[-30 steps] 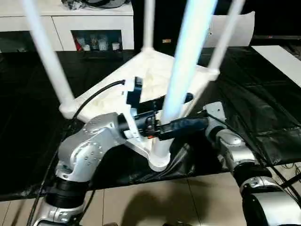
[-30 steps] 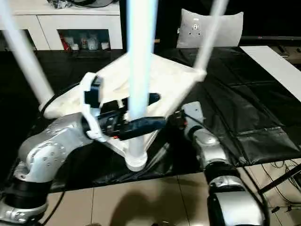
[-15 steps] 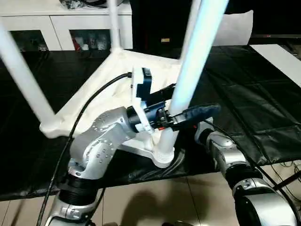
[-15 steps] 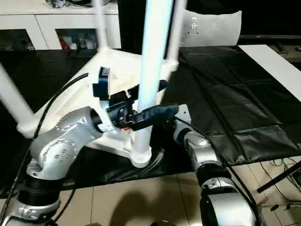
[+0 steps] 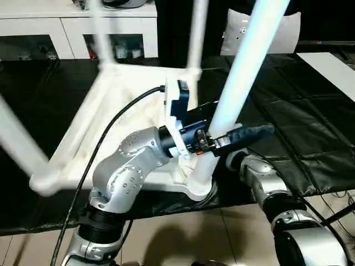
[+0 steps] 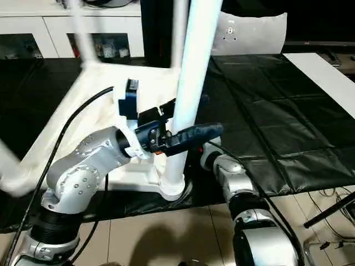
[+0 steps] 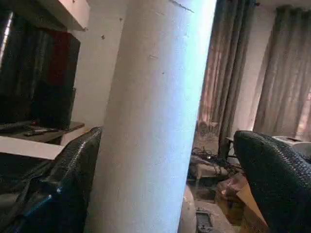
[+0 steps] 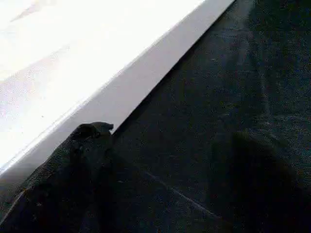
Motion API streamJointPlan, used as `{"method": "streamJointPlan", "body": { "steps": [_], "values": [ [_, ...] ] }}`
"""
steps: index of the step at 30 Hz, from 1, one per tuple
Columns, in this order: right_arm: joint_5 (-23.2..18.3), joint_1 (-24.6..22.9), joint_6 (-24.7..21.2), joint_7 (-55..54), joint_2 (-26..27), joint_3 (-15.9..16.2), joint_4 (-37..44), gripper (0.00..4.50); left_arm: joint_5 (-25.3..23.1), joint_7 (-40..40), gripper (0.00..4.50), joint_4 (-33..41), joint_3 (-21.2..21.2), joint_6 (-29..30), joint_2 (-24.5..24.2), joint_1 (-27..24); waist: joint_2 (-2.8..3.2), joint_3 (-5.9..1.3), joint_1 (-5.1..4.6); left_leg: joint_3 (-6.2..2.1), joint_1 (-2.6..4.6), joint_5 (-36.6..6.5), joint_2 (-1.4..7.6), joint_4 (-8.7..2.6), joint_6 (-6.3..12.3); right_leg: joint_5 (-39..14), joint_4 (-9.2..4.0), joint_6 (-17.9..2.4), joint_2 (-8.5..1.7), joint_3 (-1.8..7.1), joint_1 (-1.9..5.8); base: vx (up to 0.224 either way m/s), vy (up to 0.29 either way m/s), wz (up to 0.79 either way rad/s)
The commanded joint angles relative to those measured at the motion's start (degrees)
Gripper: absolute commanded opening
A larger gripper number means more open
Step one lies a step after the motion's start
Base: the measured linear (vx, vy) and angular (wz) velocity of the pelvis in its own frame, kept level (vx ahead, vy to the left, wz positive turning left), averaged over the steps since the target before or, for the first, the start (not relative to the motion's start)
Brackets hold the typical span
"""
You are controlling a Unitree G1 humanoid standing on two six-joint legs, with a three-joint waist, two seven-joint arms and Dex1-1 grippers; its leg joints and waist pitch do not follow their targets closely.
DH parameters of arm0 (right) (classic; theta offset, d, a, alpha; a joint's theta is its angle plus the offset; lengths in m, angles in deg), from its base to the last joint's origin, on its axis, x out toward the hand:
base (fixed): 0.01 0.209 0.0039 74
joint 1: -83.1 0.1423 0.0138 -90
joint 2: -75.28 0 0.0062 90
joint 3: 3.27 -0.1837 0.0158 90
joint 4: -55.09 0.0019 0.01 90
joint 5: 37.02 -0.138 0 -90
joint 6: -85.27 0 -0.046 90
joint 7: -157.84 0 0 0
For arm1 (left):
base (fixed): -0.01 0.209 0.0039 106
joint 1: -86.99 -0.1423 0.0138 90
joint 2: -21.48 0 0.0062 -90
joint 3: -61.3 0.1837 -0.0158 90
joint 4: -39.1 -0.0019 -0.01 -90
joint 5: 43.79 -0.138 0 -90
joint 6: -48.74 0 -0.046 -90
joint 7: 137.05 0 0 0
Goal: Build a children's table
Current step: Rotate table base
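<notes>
On the black mat, the upturned table (image 5: 116,127) stands with legs up. Left claw (image 5: 222,136) straddles the near leg (image 5: 233,100), fingers apart; right claw (image 8: 160,179) open beneath. Next: finish turning the table.

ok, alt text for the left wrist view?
A thick white table leg stands between the left tool's two black fingers, one on each side. Grey curtains hang behind.

The children's table (image 5: 119,119) lies upside down on the mat (image 5: 310,122), cabinet (image 5: 66,33) behind.
</notes>
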Motion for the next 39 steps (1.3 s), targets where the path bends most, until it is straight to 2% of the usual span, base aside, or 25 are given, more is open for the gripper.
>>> {"method": "streamJointPlan", "body": {
  "steps": [1, 2, 6, 7, 8, 10, 15, 16, 17, 18, 19, 21, 22, 24, 27, 28, 29, 30, 31, 32, 33, 35, 38, 39],
  "values": [
    [-0.54, 1.08, 1.54, 2.44, 2.07, 1.66, 1.67, 4.5, -2.19, 0.83, 4.46, -1.89, 2.49, -0.61, 0.57, 1.6, 0.03, -3.94, 0.64, -2.33, -0.17, -3.04, 4.5, -3.94, 4.42, -13.99, -4.26, -7.34, -6.92, 5.18, 4.0, 0.0, 0.0, 0.0],
    [-0.46, 1.09, 1.55, 2.27, 2.04, 1.57, 1.63, 4.5, -2.71, 1.0, 4.46, -2.27, 2.48, -0.89, 0.47, 1.71, 0.0, -3.97, 0.69, -2.31, -0.14, -3.08, 4.47, -3.92, 4.4, -14.05, -4.28, -7.16, -6.9, 5.19, 4.01, 0.0, 0.0, 0.0],
    [0.99, 1.86, 2.46, -5.17, 0.15, -0.18, -0.23, 4.5, -11.45, 5.78, 4.46, -9.35, 1.66, -6.25, -1.78, 3.45, 0.03, -3.98, 0.81, -2.41, -0.1, -3.03, 4.33, -3.94, 4.17, -15.09, -4.46, -6.01, -6.86, 5.1, 3.97, 0.0, 0.0, 0.0],
    [1.04, 1.87, 2.5, -5.63, -0.07, -0.34, -0.3, 4.5, -11.94, 6.05, 4.46, -9.77, 1.55, -6.53, -2.05, 3.54, 0.12, -3.95, 0.73, -2.4, -0.04, -3.13, 4.19, -3.95, 3.97, -15.68, -4.53, -5.3, -6.71, 5.02, 3.84, 0.0, 0.0, 0.0],
    [0.86, 1.81, 2.47, -6.1, -0.68, -0.88, -0.33, 4.5, -12.91, 6.7, 4.46, -10.7, 1.04, -7.08, -2.7, 3.72, 0.0, -4.08, 0.82, -2.36, -0.02, -3.49, 4.22, -3.9, 3.86, -16.2, -4.54, -5.16, -7.01, 5.05, 4.02, 0.0, 0.0, 0.0],
    [0.35, 1.11, 2.45, -6.08, -2.65, -2.06, 0.45, 4.5, -14.38, 7.06, 4.46, -12.25, -0.31, -8.05, -5.14, 3.74, 0.32, -4.04, 1.14, -2.38, 0.12, -3.31, 4.32, -3.95, 3.79, -15.81, -4.56, -5.23, -6.86, 5.05, 3.82, 0.0, 0.0, 0.0],
    [-0.56, -0.89, 2.52, -3.76, -5.76, -3.15, 3.26, 4.5, -17.72, 7.86, 4.46, -15.09, -1.12, -10.84, -8.1, 3.17, 0.16, -4.01, 1.4, -2.31, -0.06, -4.07, 4.02, -3.91, 3.93, -17.08, -4.74, -4.28, -6.81, 4.96, 3.95, 0.0, 0.0, 0.0],
    [-0.63, -1.02, 2.53, -3.64, -5.94, -3.21, 3.46, 4.5, -17.91, 7.82, 4.46, -15.24, -1.16, -11.08, -8.23, 3.11, 0.48, -4.0, 1.47, -2.37, -0.07, -4.01, 4.04, -3.93, 3.98, -17.12, -4.72, -4.05, -6.79, 4.94, 3.96, 0.0, 0.0, 0.0],
    [-1.47, -2.58, 2.34, -1.34, -7.83, -3.66, 5.83, 4.5, -16.54, 3.86, 4.46, -12.86, -0.47, -10.51, -9.83, 0.87, 0.29, -4.14, 1.65, -2.41, -0.04, -3.72, 4.18, -3.9, 4.02, -16.6, -4.6, -4.18, -6.89, 4.93, 3.95, 0.0, 0.0, 0.0],
    [-1.6, -2.82, 2.3, -0.87, -8.12, -3.7, 6.2, 4.5, -16.23, 3.19, 4.46, -12.4, -0.3, -10.15, -10.15, 0.51, 0.63, -4.17, 1.77, -2.44, -0.09, -3.52, 4.22, -3.89, 4.16, -16.0, -4.5, -4.38, -7.03, 5.02, 4.01, 0.0, 0.0, 0.0],
    [-1.87, -3.32, 2.25, 0.19, -8.68, -3.74, 6.96, 4.5, -15.74, 1.95, 4.46, -11.6, 0.08, -9.44, -10.82, -0.19, 0.44, -4.22, 1.75, -2.41, -0.03, -3.1, 4.4, -3.92, 4.46, -14.81, -4.3, -5.01, -6.88, 5.05, 3.8, 0.0, 0.0, 0.0],
    [-2.53, -4.62, 2.08, 3.13, -9.87, -3.28, 9.16, 4.5, -15.64, 0.28, 4.46, -11.68, 0.64, -10.08, -11.93, -1.31, 0.53, -4.39, 2.07, -2.3, -0.03, -2.11, 4.28, -3.75, 4.92, -12.59, -3.92, -6.04, -6.79, 5.12, 3.77, 0.0, 0.0, 0.0],
    [-3.29, -5.67, 1.04, 6.36, -10.7, -2.77, 11.13, 4.5, -15.85, -1.0, 4.46, -12.33, 1.11, -10.45, -12.93, -1.75, 0.52, -4.34, 2.33, -2.24, -0.02, -2.08, 4.23, -3.75, 5.72, -11.69, -3.96, -6.33, -6.65, 5.11, 3.77, 0.0, 0.0, 0.0],
    [-4.73, -8.01, -0.84, 13.1, -12.38, -1.44, 15.46, 4.5, -16.58, -4.03, 4.46, -13.93, 2.28, -11.06, -15.29, -2.26, 0.52, -4.15, 2.51, -2.32, -0.1, -3.18, 4.36, -3.88, 6.26, -13.4, -4.14, -5.99, -6.71, 4.98, 3.8, 0.0, 0.0, 0.0],
    [-5.93, -11.27, -3.17, 19.68, -15.48, 0.59, 21.82, 4.5, -19.23, -9.18, 4.46, -18.96, 3.8, -13.81, -18.91, -1.66, 0.58, -3.96, 3.01, -2.25, 0.07, -3.84, 4.29, -3.95, 6.14, -16.52, -4.71, -3.96, -6.43, 4.9, 3.63, 0.0, 0.0, 0.0],
    [-6.34, -12.07, -3.88, 21.07, -16.32, 1.04, 23.48, 4.5, -19.92, -10.61, 4.19, -20.43, 4.08, -14.38, -19.83, -1.39, 0.58, -3.95, 3.17, -2.2, 0.18, -4.38, 4.23, -3.96, 5.85, -18.18, -4.94, -2.68, -6.44, 4.9, 3.55, 0.0, 0.0, 0.0],
    [-6.64, -12.66, -4.28, 22.17, -17.01, 1.37, 24.67, 4.5, -20.92, -11.37, 4.19, -22.13, 4.38, -15.3, -20.52, -0.95, 0.51, -3.92, 3.43, -2.26, 0.2, -4.36, 4.04, -4.03, 5.7, -19.21, -5.21, -1.68, -6.33, 4.82, 3.59, 0.0, 0.0, 0.0],
    [-6.86, -13.07, -4.73, 22.95, -17.5, 1.54, 25.51, 4.5, -21.88, -12.04, 4.11, -23.54, 4.81, -16.19, -21.09, -0.54, 0.51, -4.0, 3.47, -2.3, 0.18, -4.43, 4.11, -4.05, 5.4, -19.31, -5.07, -1.56, -6.41, 4.81, 3.6, 0.0, 0.0, 0.0],
    [-7.06, -13.53, -5.17, 23.96, -18.13, 1.78, 26.39, 4.5, -23.16, -12.89, 4.11, -25.43, 5.5, -17.49, -21.8, 0.06, 0.5, -3.93, 3.55, -2.24, 0.27, -4.79, 3.93, -4.07, 5.19, -20.43, -5.51, -1.01, -6.38, 4.77, 3.52, 0.0, 0.0, 0.0],
    [-7.45, -14.45, -5.97, 26.12, -19.42, 2.28, 28.12, 4.5, -25.93, -14.98, 3.93, -29.52, 7.2, -20.76, -23.31, 1.42, 0.51, -3.83, 3.7, -2.27, 0.39, -5.2, 3.84, -4.11, 5.27, -21.41, -5.79, -0.53, -6.32, 4.73, 3.39, 0.0, 0.0, 0.0],
    [-7.45, -14.45, -5.97, 26.12, -19.42, 2.28, 28.12, 4.5, -25.93, -14.98, 3.93, -29.52, 7.2, -20.76, -23.31, 1.42, 0.49, -3.99, 3.74, -2.37, 0.34, -5.34, 3.87, -4.12, 5.08, -21.71, -5.56, 0.45, -6.29, 4.75, 3.53, 0.0, 0.0, 0.0],
    [-8.43, -16.2, -8.06, 29.28, -20.97, 2.58, 31.82, 4.5, -27.43, -18.24, 3.72, -33.83, 8.87, -24.0, -24.68, 2.94, 0.48, -4.01, 3.88, -2.41, 0.31, -5.18, 3.96, -4.18, 4.74, -21.39, -5.7, 0.3, -6.51, 4.69, 3.52, 0.0, 0.0, 0.0],
    [-10.04, -18.55, -10.93, 32.45, -22.89, 3.18, 36.77, 4.5, -28.82, -20.35, 3.46, -38.22, 10.25, -26.29, -25.18, 4.8, 0.55, -4.24, 4.28, -2.49, 0.19, -4.18, 4.37, -4.11, 5.36, -18.14, -5.15, -0.53, -6.59, 4.7, 3.51, 0.0, 0.0, 0.0],
    [-10.2, -18.76, -11.26, 32.66, -23.05, 3.22, 37.24, 4.5, -29.01, -20.47, 3.46, -38.65, 10.35, -26.54, -25.18, 4.98, 0.5, -4.23, 4.41, -2.42, 0.19, -4.09, 4.23, -4.06, 5.52, -17.92, -5.22, -0.43, -6.52, 4.69, 3.53, 0.0, 0.0, 0.0]
  ]
}}
